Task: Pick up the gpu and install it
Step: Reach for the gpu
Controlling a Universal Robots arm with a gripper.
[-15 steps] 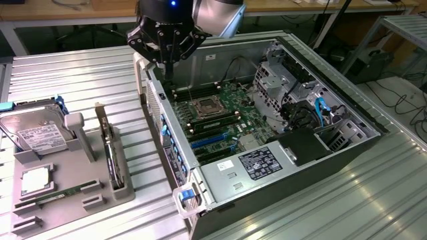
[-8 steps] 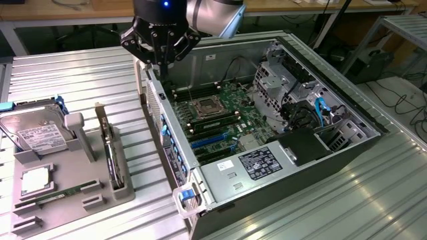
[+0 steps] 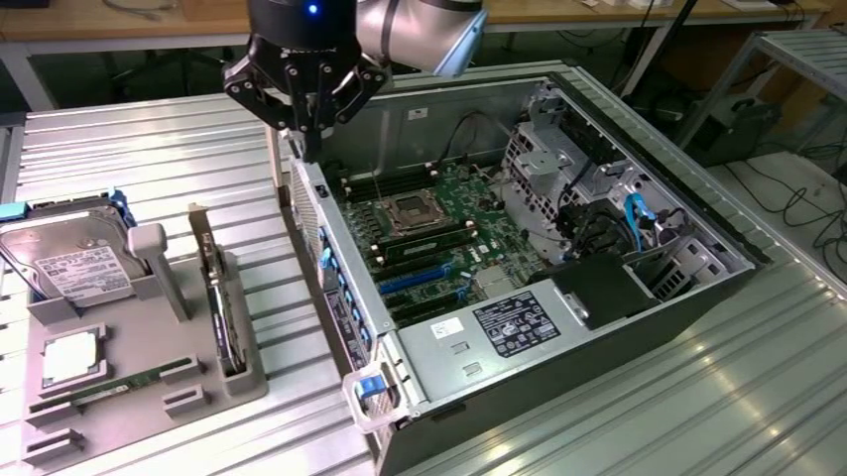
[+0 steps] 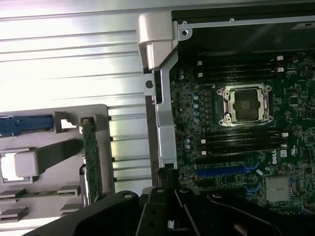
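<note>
While the black two-fingered gripper [image 3: 307, 137] hangs shut and empty over the rear wall of the open grey computer case [image 3: 411, 119], the thin black gpu card [image 3: 218, 297] is found edge-up in the grey slotted holder [image 3: 196, 359], well apart. Risk judged: shut fingers would knock it, not straddle it.

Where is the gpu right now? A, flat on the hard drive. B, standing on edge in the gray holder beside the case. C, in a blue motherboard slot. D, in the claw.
B: the gpu stands on edge in the gray holder, while the claw hangs shut and empty over the case.
</note>
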